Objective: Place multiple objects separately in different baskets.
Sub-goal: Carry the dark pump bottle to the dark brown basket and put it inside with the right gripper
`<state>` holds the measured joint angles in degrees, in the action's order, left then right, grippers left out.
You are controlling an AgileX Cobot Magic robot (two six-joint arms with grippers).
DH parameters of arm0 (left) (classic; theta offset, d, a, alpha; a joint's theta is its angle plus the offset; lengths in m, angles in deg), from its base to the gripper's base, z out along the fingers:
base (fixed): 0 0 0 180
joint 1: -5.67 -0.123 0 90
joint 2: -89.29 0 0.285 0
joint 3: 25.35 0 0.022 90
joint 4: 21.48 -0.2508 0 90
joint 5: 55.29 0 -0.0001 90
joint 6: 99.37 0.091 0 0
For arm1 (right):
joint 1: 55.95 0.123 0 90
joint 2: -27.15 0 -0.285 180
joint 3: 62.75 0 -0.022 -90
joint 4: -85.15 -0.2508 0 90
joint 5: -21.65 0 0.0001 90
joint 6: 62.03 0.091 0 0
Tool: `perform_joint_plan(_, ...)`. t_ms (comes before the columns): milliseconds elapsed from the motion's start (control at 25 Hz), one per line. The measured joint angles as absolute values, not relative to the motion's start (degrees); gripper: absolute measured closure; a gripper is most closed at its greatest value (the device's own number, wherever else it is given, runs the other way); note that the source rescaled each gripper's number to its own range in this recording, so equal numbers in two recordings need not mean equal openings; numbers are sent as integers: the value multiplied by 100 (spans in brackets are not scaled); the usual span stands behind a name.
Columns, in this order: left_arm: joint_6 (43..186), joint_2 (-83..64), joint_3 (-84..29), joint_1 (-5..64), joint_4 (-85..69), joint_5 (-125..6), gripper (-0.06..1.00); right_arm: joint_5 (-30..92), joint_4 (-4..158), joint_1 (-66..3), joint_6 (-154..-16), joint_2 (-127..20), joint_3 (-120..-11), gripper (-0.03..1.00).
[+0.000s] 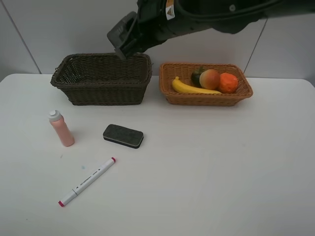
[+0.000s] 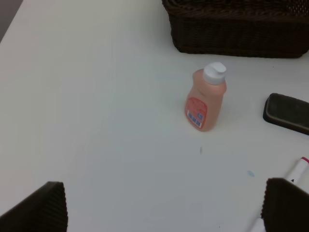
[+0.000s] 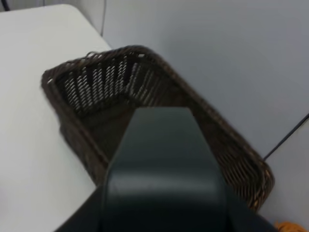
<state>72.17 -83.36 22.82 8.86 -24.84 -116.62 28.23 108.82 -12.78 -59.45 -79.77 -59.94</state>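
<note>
My right gripper (image 1: 139, 35) reaches across from the right and hangs over the back rim of the dark brown basket (image 1: 101, 91), shut; a smooth dark shape fills the right wrist view (image 3: 164, 169). The orange-tan basket (image 1: 206, 97) holds the banana (image 1: 192, 88), mangosteen (image 1: 197, 74), peach (image 1: 210, 78) and orange (image 1: 228, 82). The pink bottle (image 1: 61, 129) stands upright on the table, with the eraser (image 1: 123, 135) to its right and the marker (image 1: 87, 181) nearer the front. My left gripper (image 2: 161, 212) is open, high over the table short of the pink bottle (image 2: 206, 98).
The white table (image 1: 221, 172) carries the two baskets side by side along its back edge, with a pale wall behind them. In the left wrist view the eraser (image 2: 287, 112) and the marker's tip (image 2: 299, 166) lie beside one finger.
</note>
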Motion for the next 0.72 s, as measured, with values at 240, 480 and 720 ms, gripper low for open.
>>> perform_joint_plan(240,7217,-8336,2282,886,-2484,-11662,-6,1612,10652,-1631,-5947,-8639,-5994,93)
perform_joint_plan(480,7217,-8336,2282,886,-2484,-11662,-6,664,10610,-1806,-5947,-9398,-6057,93)
perform_joint_plan(720,7217,-8336,2282,886,-2484,-11662,-6,612,10604,-1912,-5947,-10191,-6732,93)
